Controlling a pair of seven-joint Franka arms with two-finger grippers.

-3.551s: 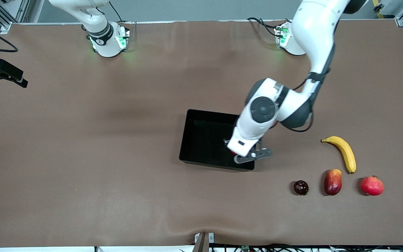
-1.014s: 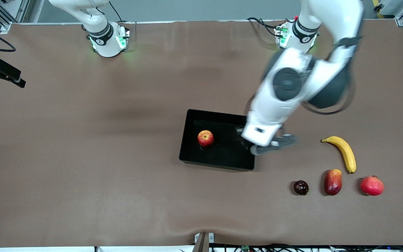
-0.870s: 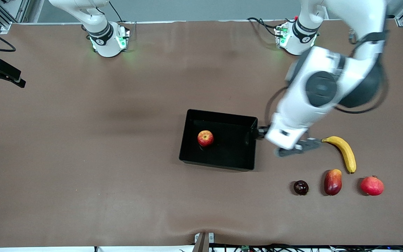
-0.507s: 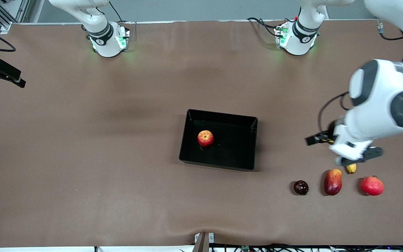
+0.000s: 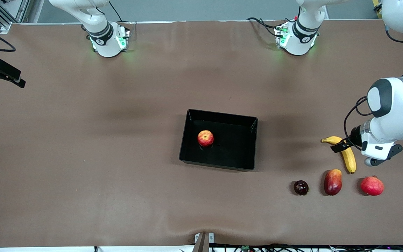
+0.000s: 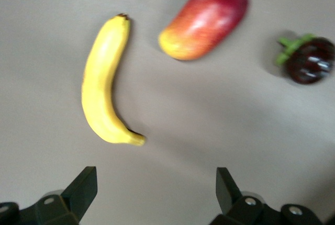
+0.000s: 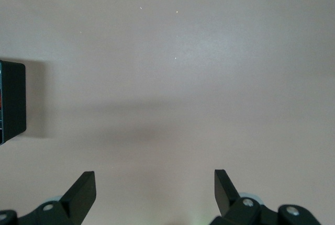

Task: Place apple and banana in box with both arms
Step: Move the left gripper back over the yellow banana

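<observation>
The red, yellow-speckled apple (image 5: 205, 138) lies in the black box (image 5: 219, 114) at mid-table. The yellow banana (image 5: 347, 156) lies on the table toward the left arm's end; it also shows in the left wrist view (image 6: 102, 86). My left gripper (image 6: 157, 175) is open and empty, up over the table beside the banana's stem tip; its hand (image 5: 376, 147) partly covers the banana in the front view. My right gripper (image 7: 155, 178) is open and empty over bare table, at the left edge of the front view, and that arm waits. A black corner (image 7: 11, 102), seemingly the box, shows in the right wrist view.
A red-yellow mango (image 5: 333, 181), a red pomegranate (image 5: 372, 186) and a small dark round fruit (image 5: 301, 187) lie in a row nearer to the front camera than the banana. The left wrist view shows the mango (image 6: 204, 21) and the dark fruit (image 6: 309, 62).
My left gripper has let go of the apple in the box, then swung away toward the left arm's end, ending over the table beside the banana. The apple stays in the box.
</observation>
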